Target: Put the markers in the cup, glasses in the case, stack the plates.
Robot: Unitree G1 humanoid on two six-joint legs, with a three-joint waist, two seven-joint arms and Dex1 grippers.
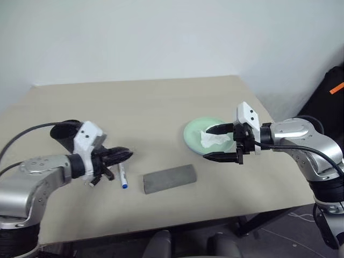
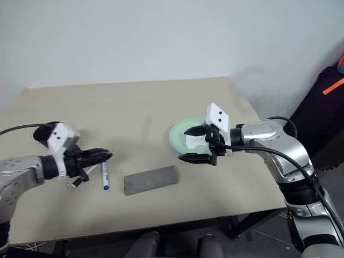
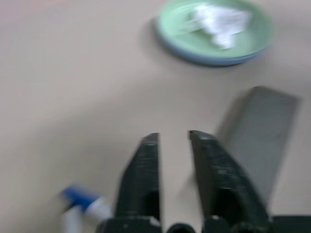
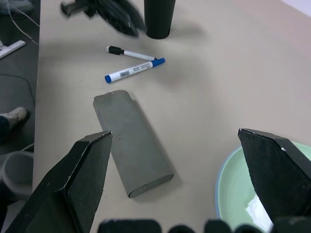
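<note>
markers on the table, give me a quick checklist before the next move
1. Blue-capped white marker lying free on the beige table: ok.
2. Black-capped white marker lying free beside it: ok.
3. Matte black tapered cup upright near the markers: ok.
4. Left gripper jaws slightly apart, holding nothing: ok.
5. Right gripper jaws wide, empty, over the mint green plate's edge: ok.
6. Grey felt case lid shut; glasses inside: cannot tell.
</note>
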